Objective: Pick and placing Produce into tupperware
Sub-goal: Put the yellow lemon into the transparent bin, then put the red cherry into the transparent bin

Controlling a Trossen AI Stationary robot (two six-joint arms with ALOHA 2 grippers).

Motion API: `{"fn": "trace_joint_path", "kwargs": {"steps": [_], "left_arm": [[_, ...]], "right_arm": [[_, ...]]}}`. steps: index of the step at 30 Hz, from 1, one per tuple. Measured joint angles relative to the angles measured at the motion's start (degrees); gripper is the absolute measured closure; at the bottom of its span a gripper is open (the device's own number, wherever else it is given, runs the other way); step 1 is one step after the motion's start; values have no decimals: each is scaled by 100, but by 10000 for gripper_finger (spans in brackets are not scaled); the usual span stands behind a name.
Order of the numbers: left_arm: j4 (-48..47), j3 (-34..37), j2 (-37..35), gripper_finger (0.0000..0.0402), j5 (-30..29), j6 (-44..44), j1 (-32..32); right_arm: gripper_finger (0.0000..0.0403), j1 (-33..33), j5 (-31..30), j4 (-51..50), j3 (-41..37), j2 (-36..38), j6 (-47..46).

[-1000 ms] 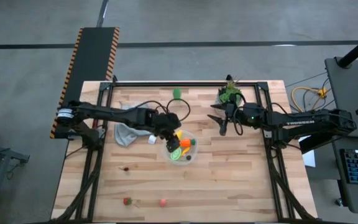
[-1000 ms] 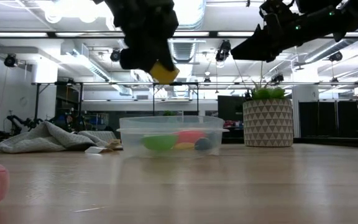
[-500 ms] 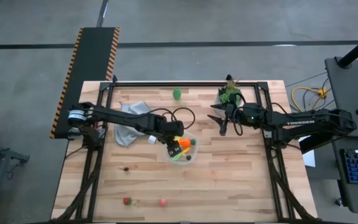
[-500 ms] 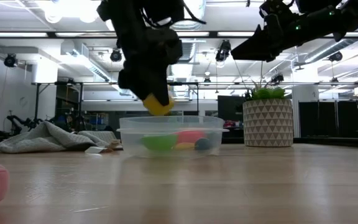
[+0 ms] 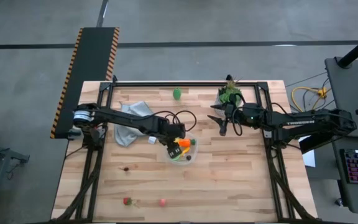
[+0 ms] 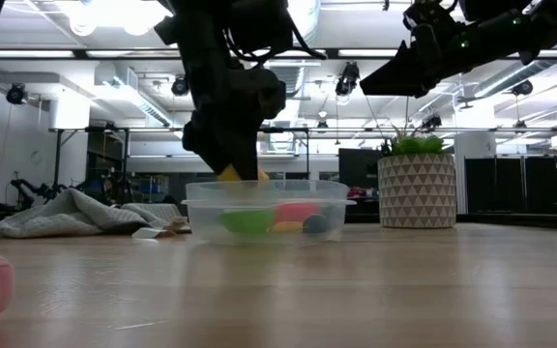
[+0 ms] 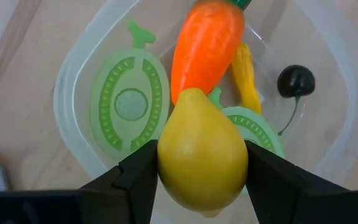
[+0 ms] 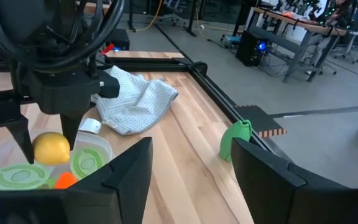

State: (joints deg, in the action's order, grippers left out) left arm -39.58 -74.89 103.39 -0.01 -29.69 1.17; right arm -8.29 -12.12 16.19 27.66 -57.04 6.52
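The lemon (image 7: pixel 202 152), clamped in the left gripper (image 7: pixel 201 168), has sunk in the last second from well above the tub (image 5: pixel 182 149) to its rim, mid-desk. Release looks imminent. Inside lie a carrot (image 7: pixel 205 46), green slices (image 7: pixel 129 102) and a cherry (image 7: pixel 296 81). The right gripper (image 5: pixel 222 127) hangs spread, empty, near the plant (image 5: pixel 230 94) by the far edge.
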Motion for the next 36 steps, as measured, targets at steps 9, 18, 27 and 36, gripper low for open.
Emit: {"fn": "trace_joint_path", "kwargs": {"steps": [9,18,27,36], "left_arm": [[4,-8,-19,198,9,-152,-2],[3,-8,-21,177,11,-149,-2],[5,-9,-23,174,9,-146,-2],[5,-20,-34,174,9,-109,-2]], "right_arm": [[193,0,2,-118,-2,0,13],[193,0,2,-116,-2,0,13],[193,0,2,-114,-4,0,13],[193,0,2,-114,-4,0,13]]}}
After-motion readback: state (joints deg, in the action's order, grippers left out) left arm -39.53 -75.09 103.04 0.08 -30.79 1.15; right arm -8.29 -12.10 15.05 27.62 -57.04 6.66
